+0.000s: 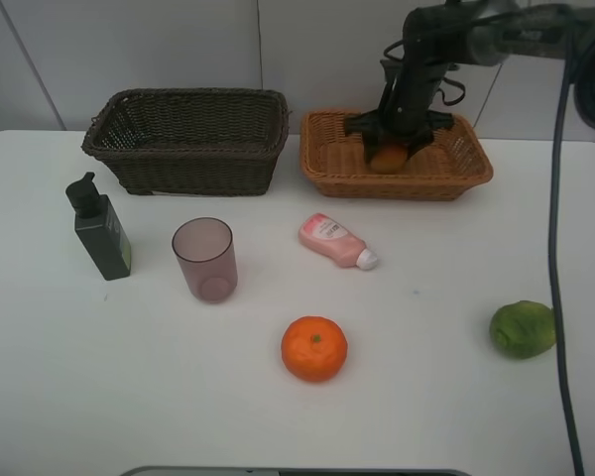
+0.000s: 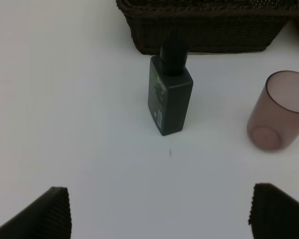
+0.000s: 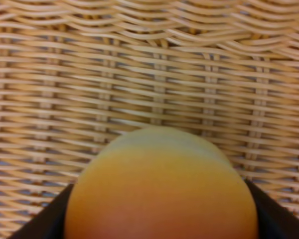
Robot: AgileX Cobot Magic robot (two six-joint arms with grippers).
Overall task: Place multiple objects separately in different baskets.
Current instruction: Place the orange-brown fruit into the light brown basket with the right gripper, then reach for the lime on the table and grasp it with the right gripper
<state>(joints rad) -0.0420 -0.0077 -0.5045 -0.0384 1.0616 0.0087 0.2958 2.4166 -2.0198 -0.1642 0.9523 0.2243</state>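
Observation:
My right gripper (image 1: pixel 389 149) reaches down into the light tan basket (image 1: pixel 327 169) and is shut on the red-orange peach (image 1: pixel 388 159). In the right wrist view the peach (image 3: pixel 159 184) sits between the dark fingers (image 3: pixel 40 219), just above the woven floor (image 3: pixel 149 74). The left gripper (image 2: pixel 159 211) stands open and empty over bare table, short of the dark green pump bottle (image 2: pixel 169 94) and the mauve cup (image 2: pixel 281 112). On the table lie the bottle (image 1: pixel 101 230), cup (image 1: pixel 205 260), pink tube (image 1: pixel 335 241), orange (image 1: pixel 314 348) and green fruit (image 1: pixel 523 328).
The dark brown basket (image 1: pixel 188 139) stands at the back left, beside the tan one, and shows nothing inside from this angle. A black cable (image 1: pixel 555 248) hangs down the right side above the green fruit. The white wall rises right behind both baskets.

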